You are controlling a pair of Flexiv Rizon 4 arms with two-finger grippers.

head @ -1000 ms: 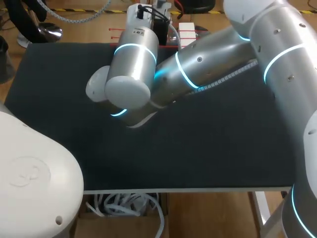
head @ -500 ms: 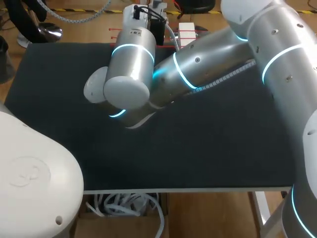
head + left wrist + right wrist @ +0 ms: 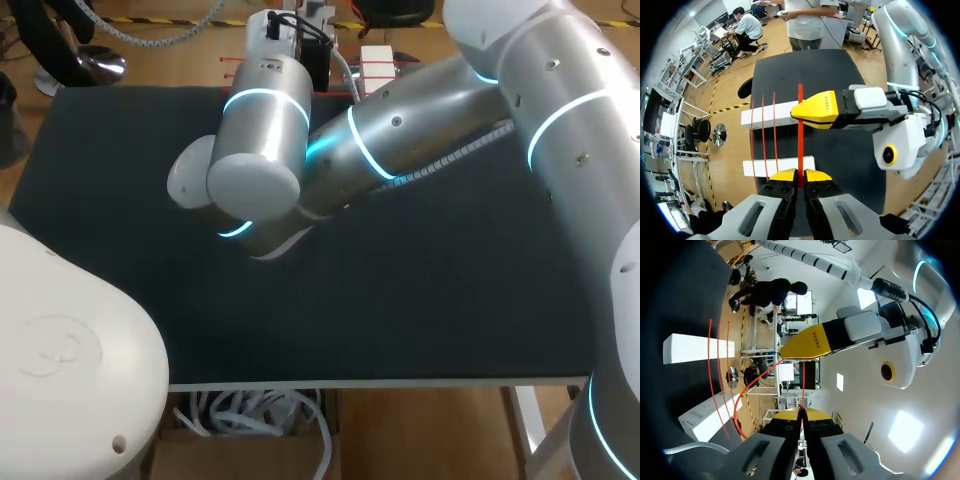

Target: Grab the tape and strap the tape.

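- Tape (image 3: 800,142): a red strip, stretched straight between my two claws over the black table (image 3: 840,150).
- My left gripper (image 3: 795,176) was clamped on its near end.
- My right gripper (image 3: 801,414) pinched the same strip.
- Three more red strands (image 3: 763,135) crossed two white blocks (image 3: 771,114) by the table's edge.

Two white blocks (image 3: 757,116), four red tapes (image 3: 800,125) (thin).

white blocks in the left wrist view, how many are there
2. The near white block lies just ahead of the left gripper; the far white block lies beyond it, beside the right gripper. Both grippers pinch the red tape. No others show.
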